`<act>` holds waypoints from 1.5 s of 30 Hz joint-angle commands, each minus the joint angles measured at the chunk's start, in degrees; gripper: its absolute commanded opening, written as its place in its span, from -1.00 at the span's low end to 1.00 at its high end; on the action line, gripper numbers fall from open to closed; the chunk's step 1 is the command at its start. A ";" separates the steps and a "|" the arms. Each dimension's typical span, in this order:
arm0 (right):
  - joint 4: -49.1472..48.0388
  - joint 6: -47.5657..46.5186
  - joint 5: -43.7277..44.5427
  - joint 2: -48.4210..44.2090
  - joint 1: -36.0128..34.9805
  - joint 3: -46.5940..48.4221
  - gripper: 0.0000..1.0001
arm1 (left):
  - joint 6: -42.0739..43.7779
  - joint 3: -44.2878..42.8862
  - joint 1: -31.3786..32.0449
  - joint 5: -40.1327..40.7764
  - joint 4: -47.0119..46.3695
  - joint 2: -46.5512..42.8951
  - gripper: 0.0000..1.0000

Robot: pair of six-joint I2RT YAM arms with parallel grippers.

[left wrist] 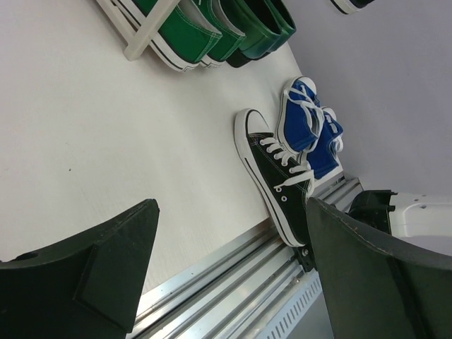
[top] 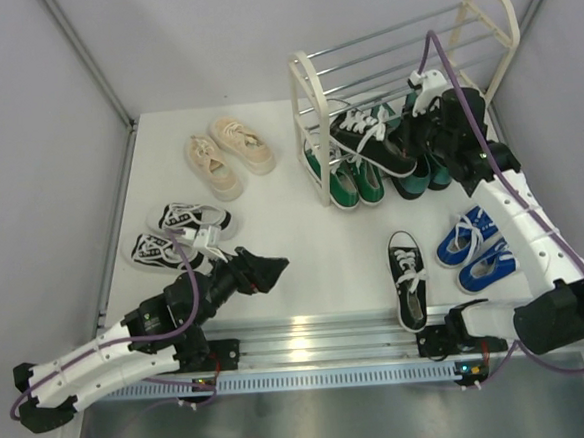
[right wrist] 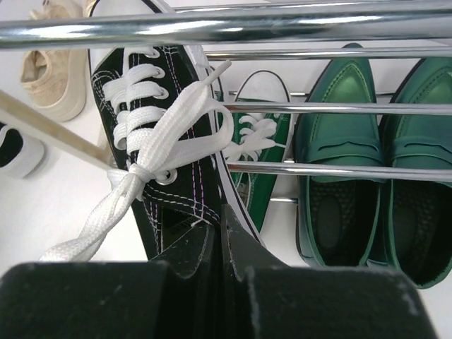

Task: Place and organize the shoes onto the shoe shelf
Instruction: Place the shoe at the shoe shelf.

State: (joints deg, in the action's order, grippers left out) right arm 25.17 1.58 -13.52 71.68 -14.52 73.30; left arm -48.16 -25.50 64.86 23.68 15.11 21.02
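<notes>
pinching the opening rim of a black sneaker: that is my right gripper, jaws pressed together on the canvas (the pads vanish behind my own dark housing, so i cannot tell how much rim is caught). the shoe lies inside the shoe shelf, toe pointing away from my wrist. it sits under a near silver rod and over the lower rods; whether its sole rests on them is unclear. its white laces hang loose in a big bow.

below it in the shelf:
- green canvas sneakers, one mostly covered by the black one
- glossy green loafers, the outer one cut off at the edge of the wrist view

my left gripper hovers over the table near the front rail, jaws spread wide, holding nothing. between its fingers the wrist view shows the other black sneaker flat on the table, heel end hidden behind one finger. the blue sneakers lie just beside it.

also on the table, not shelved: cream sneakers toward the back left, striped sneakers nearer my left arm.

writing: the black-and-white pattern on the striped pair might be lettering, but it is too small to read. any marks on tongues and heel patches elsewhere are too blurred or small to make out.
</notes>
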 commanded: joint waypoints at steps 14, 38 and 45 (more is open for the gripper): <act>-22.61 16.25 10.97 3.47 -2.44 -0.17 -1.00 | 0.96 -4.39 -0.17 -3.29 -3.42 5.61 0.81; -29.29 23.37 12.02 11.99 -6.66 1.15 -1.00 | -0.27 -3.07 -0.17 -4.43 -3.86 4.56 0.81; -29.74 25.22 12.02 11.82 -7.36 1.67 -1.00 | -0.70 -3.16 -0.17 -4.96 -3.86 4.56 0.81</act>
State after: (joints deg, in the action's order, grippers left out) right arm 5.13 24.21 -1.50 84.29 -20.34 71.96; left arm -48.36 -27.44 64.86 19.49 14.41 26.00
